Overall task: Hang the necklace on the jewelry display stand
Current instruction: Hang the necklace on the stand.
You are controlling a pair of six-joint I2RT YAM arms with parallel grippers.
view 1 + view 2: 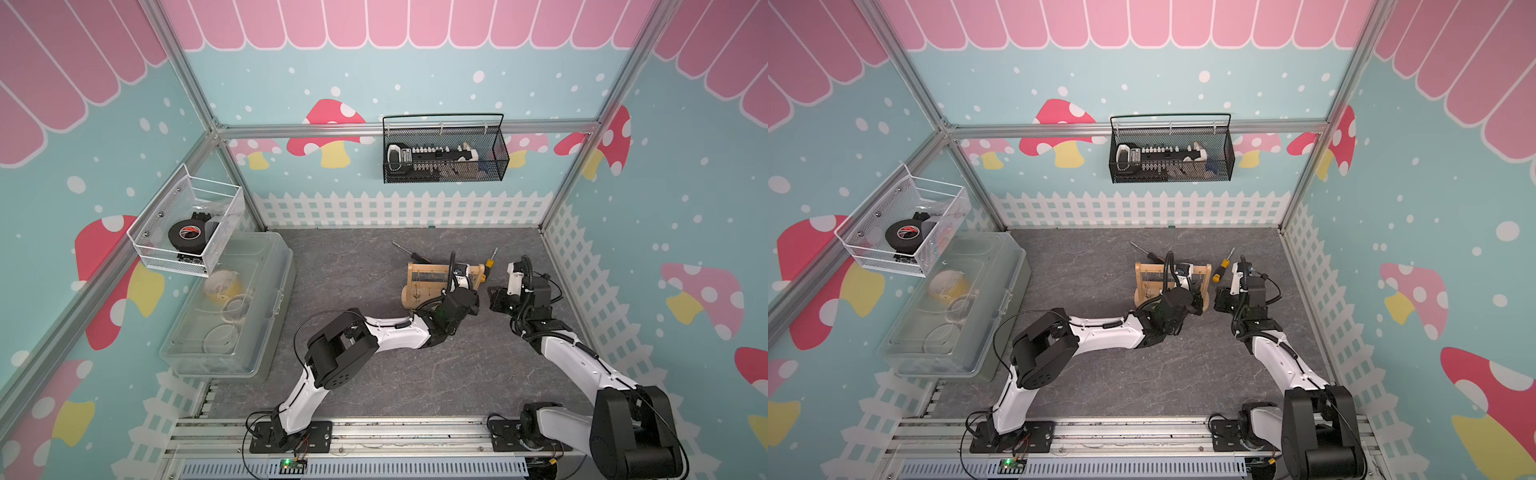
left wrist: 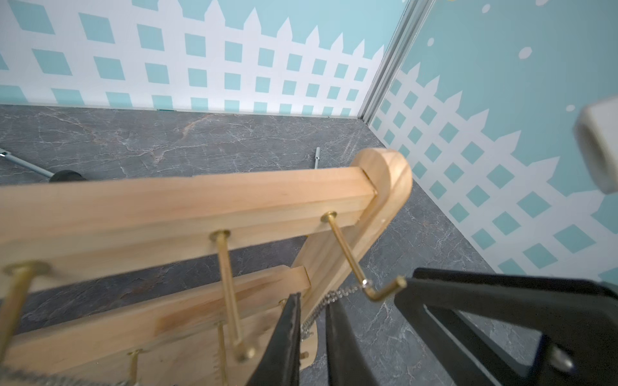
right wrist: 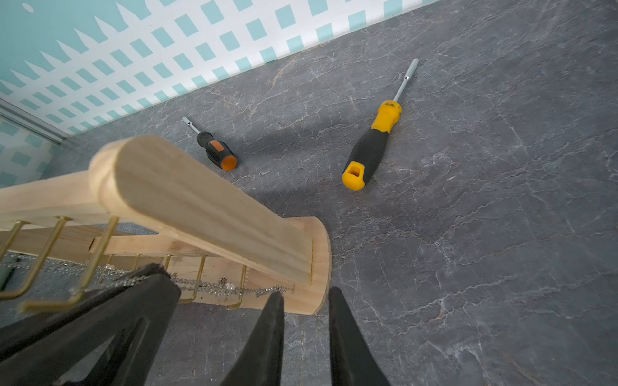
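Grey bench [image 1: 374, 374], jewelry display stand [image 1: 424, 274] upright; left gripper [image 2: 312, 307] narrowly parted, necklace [image 2: 337, 294] between jaws; right gripper [image 3: 305, 294] narrowly parted, nothing clamped.

Stereo head is mounted high at the robot's side of the cell. Both top views look steeply down and forward over the arm bases, taking in the whole grey surface [image 1: 374, 374] and the back wall: distant, wide, nearly identical coverage. Left wrist camera sits just behind the left gripper [image 2: 312, 300], very close to the jewelry display stand [image 2: 187, 200], facing the back wall and a corner. Right wrist camera sits behind the right gripper [image 3: 306, 294], looking down past the stand to the surface. Both wrist views share the same end of the stand, and each catches the other arm's gripper.
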